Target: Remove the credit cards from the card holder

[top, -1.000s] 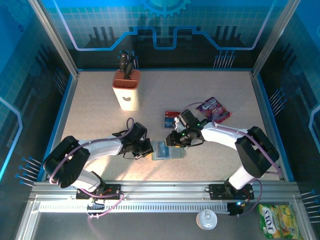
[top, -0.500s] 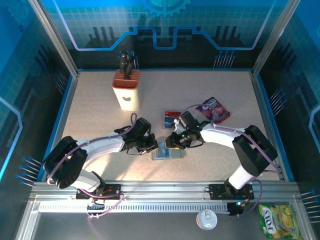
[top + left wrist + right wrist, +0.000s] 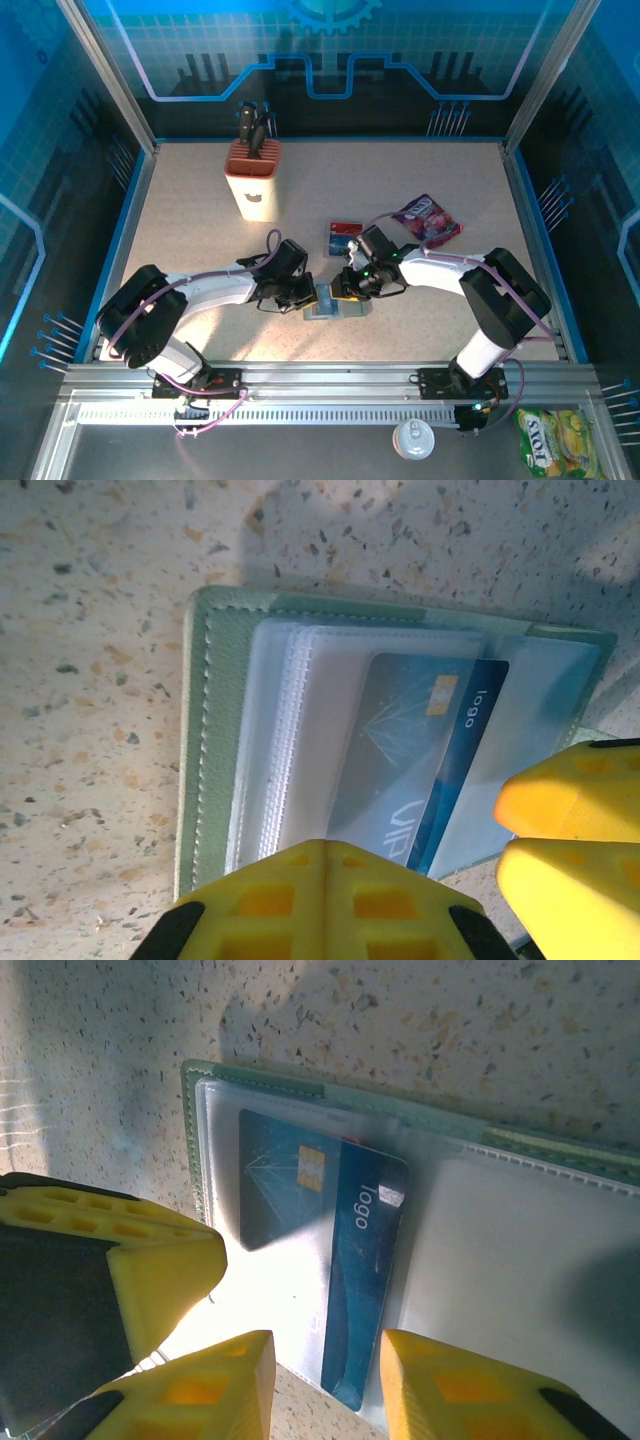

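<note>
Speckled and beige, your table (image 3: 200,230) carries a tan block (image 3: 254,182) towards its far left corner and a purple packet (image 3: 427,219) right of centre, well back from the near edge. Both arms reach inward and meet over the holder (image 3: 335,305), which lies open and flat at about the middle of the table's width, closer to the near edge than the far one. Its green stitched border and clear plastic sleeves face up. A loose card (image 3: 344,238) lies on the bare table just beyond the holder, between it and the packet. Another card (image 3: 335,1250), blue with a chip and pale print, sits partly out of a sleeve, slanted across the clear plastic. Your right gripper (image 3: 325,1385) has its jaws partly apart, one finger on each side of that card's near end; a gap shows beside one finger, so nothing is clamped. Your left gripper (image 3: 322,885) is nearly closed, most likely with the holder's thin edge between its fingers; you cannot tell whether it presses down.
</note>
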{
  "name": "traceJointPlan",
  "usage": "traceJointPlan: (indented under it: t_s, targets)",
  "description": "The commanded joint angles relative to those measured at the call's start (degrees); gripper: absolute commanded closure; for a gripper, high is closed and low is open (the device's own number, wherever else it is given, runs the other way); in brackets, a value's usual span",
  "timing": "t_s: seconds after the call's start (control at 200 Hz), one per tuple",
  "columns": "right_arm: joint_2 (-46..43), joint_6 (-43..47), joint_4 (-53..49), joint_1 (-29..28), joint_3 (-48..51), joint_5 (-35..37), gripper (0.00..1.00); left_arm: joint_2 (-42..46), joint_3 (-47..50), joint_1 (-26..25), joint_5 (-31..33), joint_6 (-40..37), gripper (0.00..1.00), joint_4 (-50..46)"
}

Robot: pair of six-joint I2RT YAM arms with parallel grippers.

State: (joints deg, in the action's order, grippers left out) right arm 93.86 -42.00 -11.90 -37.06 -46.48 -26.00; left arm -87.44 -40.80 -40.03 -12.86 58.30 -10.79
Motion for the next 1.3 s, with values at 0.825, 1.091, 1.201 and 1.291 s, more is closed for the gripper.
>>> traceJointPlan:
  t_s: [0.825,1.091,1.201,1.291]
  targets:
    - [2.96,-2.30,6.19,0.54,1.92,-4.85,0.70,-3.00,-0.95,-0.27,1.21,-2.38,1.00,-3.78]
    - [2.05,-2.49,5.84,0.60,1.15,-5.12,0.73,-3.61,-1.36,-0.27,1.17,-2.62,1.00,-4.03]
    - [1.94,-2.43,5.41,0.67,1.02,-4.48,0.76,-3.68,-1.39,-0.24,1.18,-2.75,1.00,-4.12]
    - [1.85,-2.36,5.14,0.89,1.12,-4.15,0.77,-3.72,-1.47,-0.23,1.35,-2.75,1.00,-4.24]
